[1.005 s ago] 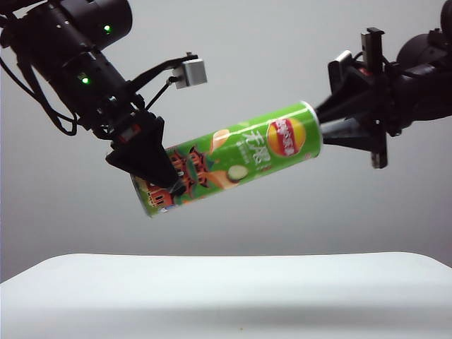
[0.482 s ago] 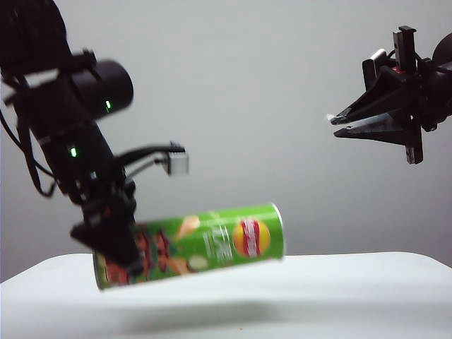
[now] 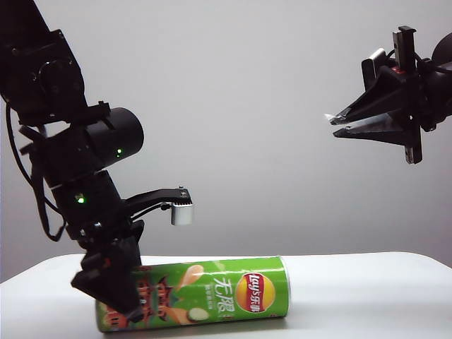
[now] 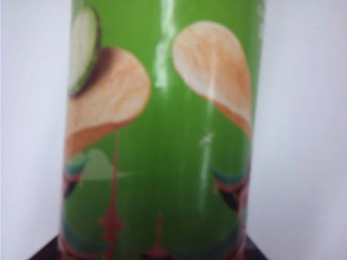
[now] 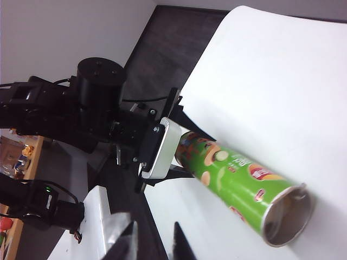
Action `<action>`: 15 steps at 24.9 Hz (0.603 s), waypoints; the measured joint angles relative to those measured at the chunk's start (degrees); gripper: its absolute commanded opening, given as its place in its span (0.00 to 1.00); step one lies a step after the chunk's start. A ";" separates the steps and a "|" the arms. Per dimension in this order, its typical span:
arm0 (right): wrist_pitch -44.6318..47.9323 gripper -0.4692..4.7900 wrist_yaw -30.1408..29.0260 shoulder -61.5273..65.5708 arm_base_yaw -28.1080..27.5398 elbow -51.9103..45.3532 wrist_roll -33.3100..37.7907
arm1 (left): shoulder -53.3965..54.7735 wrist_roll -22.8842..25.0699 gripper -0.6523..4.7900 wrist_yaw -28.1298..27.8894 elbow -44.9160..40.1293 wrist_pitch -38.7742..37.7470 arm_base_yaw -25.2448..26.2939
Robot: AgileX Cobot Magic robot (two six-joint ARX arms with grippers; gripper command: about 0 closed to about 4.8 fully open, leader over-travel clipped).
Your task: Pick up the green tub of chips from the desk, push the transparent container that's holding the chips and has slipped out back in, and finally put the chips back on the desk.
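Now tub [image 3: 205, 302] near desk [image 3: 367, 289] edge

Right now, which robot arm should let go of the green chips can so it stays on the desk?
The left arm. Its left gripper is down around the end of the green tub of chips, which lies on the desk. The right gripper hangs high up, away from the can, holding nothing.

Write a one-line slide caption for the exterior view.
Left pincer lays the green tub of chips on the desk while the empty right pincer waits high above.
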 measured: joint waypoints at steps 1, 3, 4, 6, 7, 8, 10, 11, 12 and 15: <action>-0.02 0.24 0.02 0.00 0.00 0.00 -0.15 | 0.22 0.00 0.81 0.26 0.00 0.46 0.00; -0.02 0.24 0.20 0.00 0.00 0.00 -0.31 | 1.07 0.02 0.81 0.11 -0.13 0.66 -0.02; -0.02 0.24 0.57 0.00 0.00 0.00 -0.35 | 1.18 0.00 0.82 0.11 -0.31 0.35 -0.02; -0.17 0.24 3.13 0.02 0.00 0.00 -1.31 | 1.07 -0.04 0.93 -0.33 -0.42 0.20 -0.04; -0.52 0.24 4.20 0.02 0.02 0.00 -1.99 | 1.07 -0.15 0.97 -0.42 -0.42 0.33 -0.04; -1.20 0.24 5.88 0.02 0.04 0.00 -3.21 | 1.07 -0.26 0.99 -0.55 -0.42 0.35 -0.04; -3.19 0.24 9.46 0.02 0.04 0.00 -6.12 | 1.05 -0.31 1.00 -0.76 -0.42 0.33 -0.04; -4.22 0.24 11.23 0.02 0.04 0.00 -7.56 | 0.96 -0.46 1.00 -1.05 -0.42 0.33 -0.04; -5.44 0.24 13.27 0.02 0.09 -0.02 -9.14 | 0.76 -0.55 1.00 -1.44 -0.42 0.31 -0.13; -7.80 0.24 17.51 0.02 0.15 -0.09 -12.17 | -1.05 -1.42 1.00 -4.04 -0.39 1.01 -0.31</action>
